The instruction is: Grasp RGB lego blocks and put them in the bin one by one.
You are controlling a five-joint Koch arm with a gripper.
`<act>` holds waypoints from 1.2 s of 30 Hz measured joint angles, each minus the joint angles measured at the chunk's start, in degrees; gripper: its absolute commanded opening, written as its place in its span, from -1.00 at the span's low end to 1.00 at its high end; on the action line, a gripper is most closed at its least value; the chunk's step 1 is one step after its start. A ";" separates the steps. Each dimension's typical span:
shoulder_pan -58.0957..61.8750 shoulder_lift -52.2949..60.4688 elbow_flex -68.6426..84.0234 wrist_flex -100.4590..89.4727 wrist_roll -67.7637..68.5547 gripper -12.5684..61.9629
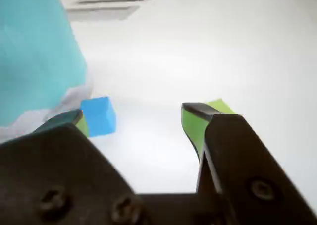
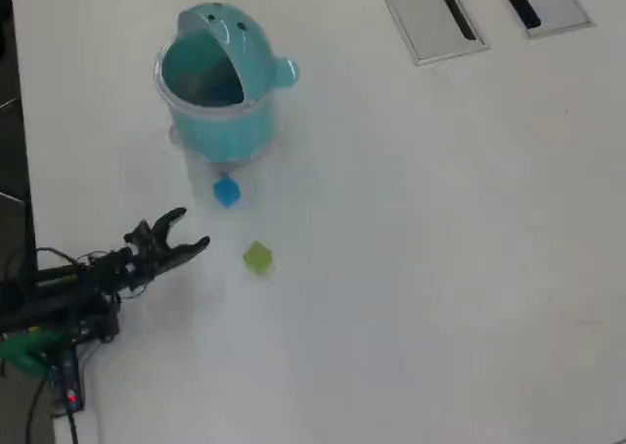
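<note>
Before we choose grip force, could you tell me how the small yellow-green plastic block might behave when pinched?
The small yellow-green plastic block looks rigid and flat-faced, so it should probably not roll. Being tiny, it is likely light and may slide on the smooth white table.

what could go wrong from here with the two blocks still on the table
The blue block sits close beside the bin, so the open gripper might bump the bin when reaching for it. In the wrist view the yellow-green block is mostly hidden behind one finger, so the jaws may push it away rather than straddle it.
</note>
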 measured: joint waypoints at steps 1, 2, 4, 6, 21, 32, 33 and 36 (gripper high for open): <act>0.09 0.00 -1.67 3.60 -2.46 0.30; 0.09 0.00 -3.78 7.47 -3.52 0.29; 0.09 0.00 -10.11 13.80 -4.57 0.29; 0.09 0.00 -13.71 16.26 -4.66 0.29; -3.16 0.00 -32.70 40.78 -16.44 0.29; -19.16 0.00 -43.33 79.80 -19.60 0.22; -19.51 0.00 -43.33 80.51 -19.51 0.21; -21.45 0.00 -40.61 83.32 -19.51 0.20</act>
